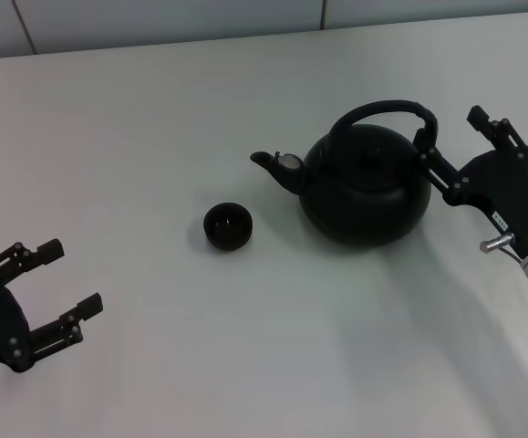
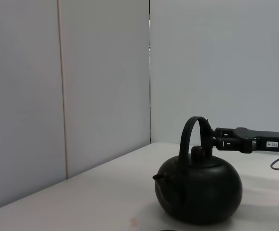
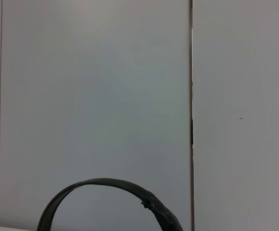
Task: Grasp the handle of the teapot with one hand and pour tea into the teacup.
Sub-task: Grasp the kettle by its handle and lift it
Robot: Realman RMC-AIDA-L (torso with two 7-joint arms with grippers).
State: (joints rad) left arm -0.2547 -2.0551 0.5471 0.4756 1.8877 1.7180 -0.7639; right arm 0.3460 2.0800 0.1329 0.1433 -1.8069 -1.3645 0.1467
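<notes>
The matte-black teapot [image 1: 364, 187] stands upright on the white table, its spout [image 1: 271, 164] pointing toward the small dark teacup [image 1: 227, 225], which sits apart from it. The arched handle [image 1: 387, 111] stands up over the lid. My right gripper [image 1: 453, 132] is open, level with the handle's end on the side away from the spout, and one finger [image 1: 425, 146] is right against it. The left wrist view shows the teapot [image 2: 199, 190], the handle [image 2: 190, 132] and the right gripper [image 2: 217, 141] reaching the handle. The right wrist view shows only the handle's arc [image 3: 105, 185]. My left gripper [image 1: 72, 276] is open and empty at the near left.
The white table [image 1: 154, 109] carries only the teapot and the teacup. A pale panelled wall [image 1: 154, 18] runs along its far edge and fills the background of both wrist views [image 2: 105, 72].
</notes>
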